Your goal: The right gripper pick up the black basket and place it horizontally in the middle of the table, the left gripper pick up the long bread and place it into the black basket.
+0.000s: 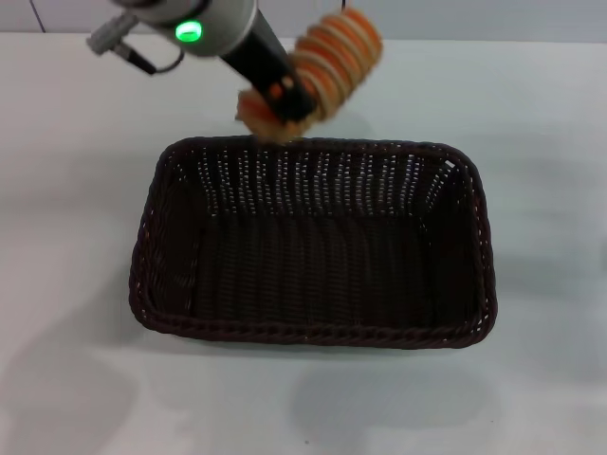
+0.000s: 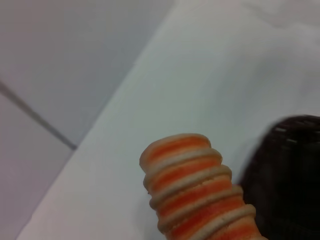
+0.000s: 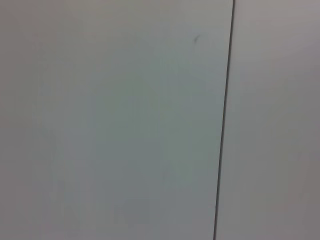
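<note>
The black basket (image 1: 313,242) lies lengthwise across the middle of the white table (image 1: 76,190), empty inside. My left gripper (image 1: 285,100), on the silver arm with the green light, is shut on the long bread (image 1: 327,62) and holds it tilted in the air just beyond the basket's far rim. In the left wrist view the long bread (image 2: 195,190) fills the foreground, with a corner of the basket (image 2: 292,170) behind it. The right gripper is out of view.
The table's far edge meets a pale wall (image 1: 427,19) behind the basket. The right wrist view shows only a plain pale surface with a dark seam (image 3: 225,120).
</note>
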Controlling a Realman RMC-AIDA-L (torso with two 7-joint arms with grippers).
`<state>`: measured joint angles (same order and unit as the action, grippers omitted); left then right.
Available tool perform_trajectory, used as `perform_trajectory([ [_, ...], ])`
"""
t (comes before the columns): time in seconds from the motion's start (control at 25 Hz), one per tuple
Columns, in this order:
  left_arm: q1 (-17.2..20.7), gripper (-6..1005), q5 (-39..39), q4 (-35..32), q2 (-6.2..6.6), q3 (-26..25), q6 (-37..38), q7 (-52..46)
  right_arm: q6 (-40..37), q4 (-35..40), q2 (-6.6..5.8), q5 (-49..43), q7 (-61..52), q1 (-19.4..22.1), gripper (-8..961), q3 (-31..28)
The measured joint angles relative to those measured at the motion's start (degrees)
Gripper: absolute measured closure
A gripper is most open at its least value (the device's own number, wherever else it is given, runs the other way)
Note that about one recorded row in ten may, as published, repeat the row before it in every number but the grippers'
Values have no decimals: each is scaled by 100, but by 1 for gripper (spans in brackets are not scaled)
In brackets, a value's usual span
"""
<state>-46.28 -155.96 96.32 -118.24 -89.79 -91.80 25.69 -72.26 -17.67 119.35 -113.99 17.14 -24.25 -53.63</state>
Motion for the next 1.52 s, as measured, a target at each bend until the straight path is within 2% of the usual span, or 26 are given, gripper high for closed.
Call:
perform_trajectory([
  [0.04,0,616,0,0,0,0,0,0,0,0,0,0,0,0,497,0],
  [0.12,252,623,316,542,-5,210,-315,288,2,13,0,1,1,-20,497,-25],
  [0.36,462,648,958,780,-9,240,-564,741,68,18,0,7,3,-63,497,-59],
  [0.56,539,692,1149,760,-12,243,-572,876,74,-1,0,9,5,-66,497,-59],
  [0.6,515,719,1620,336,-1,226,-673,1031,75,-7,1,9,5,-66,497,-60],
  [0.72,458,739,1802,95,3,190,-726,1091,75,-19,1,9,6,-76,497,-60],
  [0.92,492,686,1771,42,0,195,-606,1172,75,-20,1,9,9,-113,497,-60],
  [1.16,511,491,1691,3,9,177,-457,1253,74,-16,1,9,9,-133,497,-60],
  [1.36,578,314,1448,-87,13,148,-49,1411,74,-13,3,8,9,-133,497,-59],
  [1.52,604,251,1170,-147,7,121,209,1388,75,-16,7,8,9,-132,497,-59],
])
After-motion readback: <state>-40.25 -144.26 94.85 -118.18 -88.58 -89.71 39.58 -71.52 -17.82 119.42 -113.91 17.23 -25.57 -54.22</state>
